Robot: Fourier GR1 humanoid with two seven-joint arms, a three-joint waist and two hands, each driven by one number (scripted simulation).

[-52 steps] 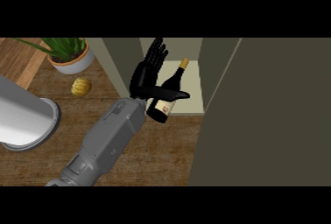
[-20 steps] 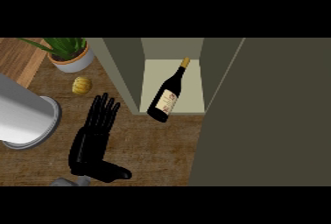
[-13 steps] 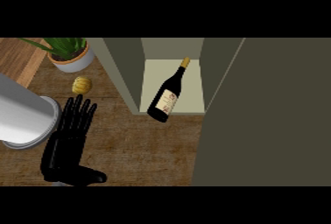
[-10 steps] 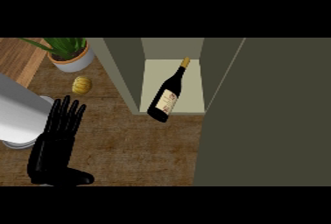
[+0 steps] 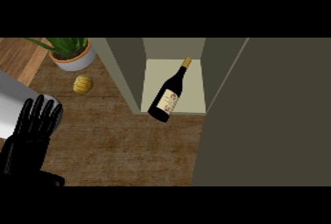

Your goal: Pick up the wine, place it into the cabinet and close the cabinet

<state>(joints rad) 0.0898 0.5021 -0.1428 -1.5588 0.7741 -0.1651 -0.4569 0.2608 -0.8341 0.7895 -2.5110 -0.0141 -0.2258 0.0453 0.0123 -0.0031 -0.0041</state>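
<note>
At the lower left of the frame a black hand [image 5: 29,133] shows with its fingers straight and spread apart, holding nothing; which of the robot's two hands it is cannot be told from this view alone, though it sits on the left side. Behind its fingertips, along the left edge, lies a pale grey rounded object [image 5: 16,103] that cannot be identified. In the upper left stands a potted plant [image 5: 70,52] in a light pot, and just below it a small yellow fruit-like thing [image 5: 82,84] rests on the brown wooden table [image 5: 123,148]. Toward the middle is the cabinet [image 5: 173,48], its interior open to view, and the wine [image 5: 169,92] is inside, leaning with its neck toward the upper right and its base at the front lip of the pale shelf, slightly overhanging it. Nothing else is visible in that compartment. The right part of the frame is filled by the dark cabinet door [image 5: 271,113], standing open. As a judgement, picking and placing look done, and closing the door remains. No other hand is in view.
</note>
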